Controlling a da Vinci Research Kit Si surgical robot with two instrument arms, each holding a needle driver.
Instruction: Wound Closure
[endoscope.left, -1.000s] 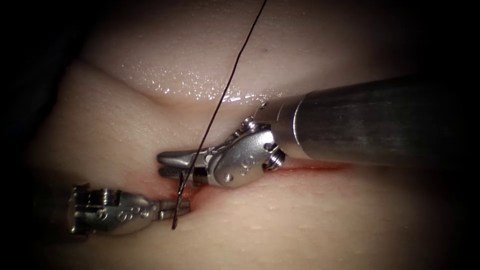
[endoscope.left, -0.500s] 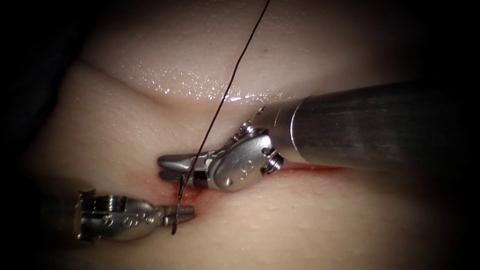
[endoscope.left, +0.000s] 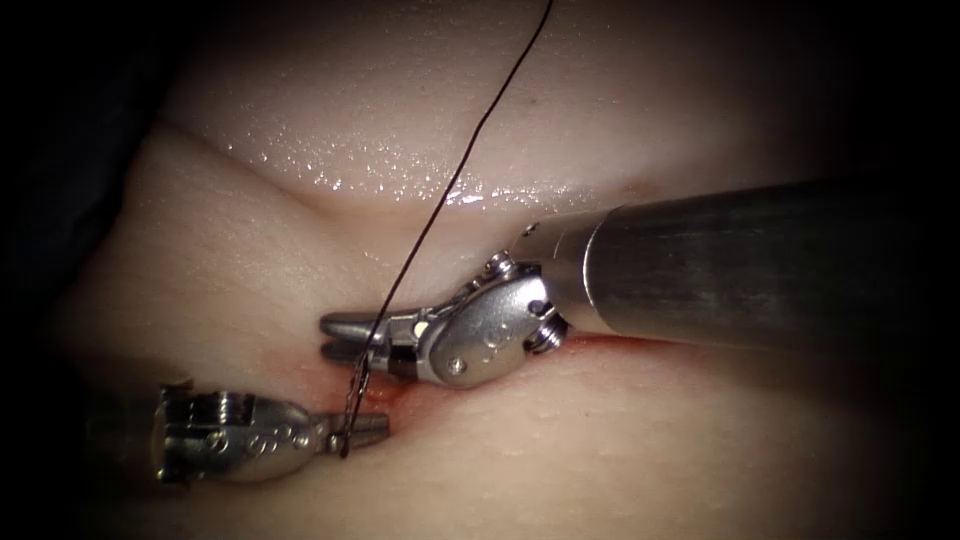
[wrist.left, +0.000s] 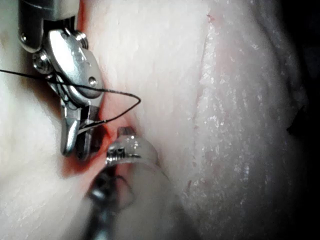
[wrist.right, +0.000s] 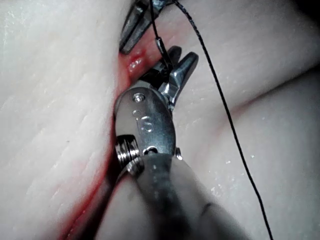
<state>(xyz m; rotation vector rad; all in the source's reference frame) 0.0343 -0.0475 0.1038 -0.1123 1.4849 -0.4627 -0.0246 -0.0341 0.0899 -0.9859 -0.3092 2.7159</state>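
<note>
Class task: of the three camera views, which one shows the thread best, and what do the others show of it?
The endoscope view: the thread runs unbroken from the picture's upper edge to the left tool's tip. The left wrist view shows a loop of it beside the right tool; the right wrist view shows a long strand crossing the tissue.

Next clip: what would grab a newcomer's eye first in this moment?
Probably the right hand on its thick shaft, lying along the red-stained cut in the tissue. Next, the dark thread slanting down from the top, past that hand's tips, to the left hand at the cut's left end. The left hand's tips look closed near the thread's lower end, though a firm grip isn't certain.
</note>
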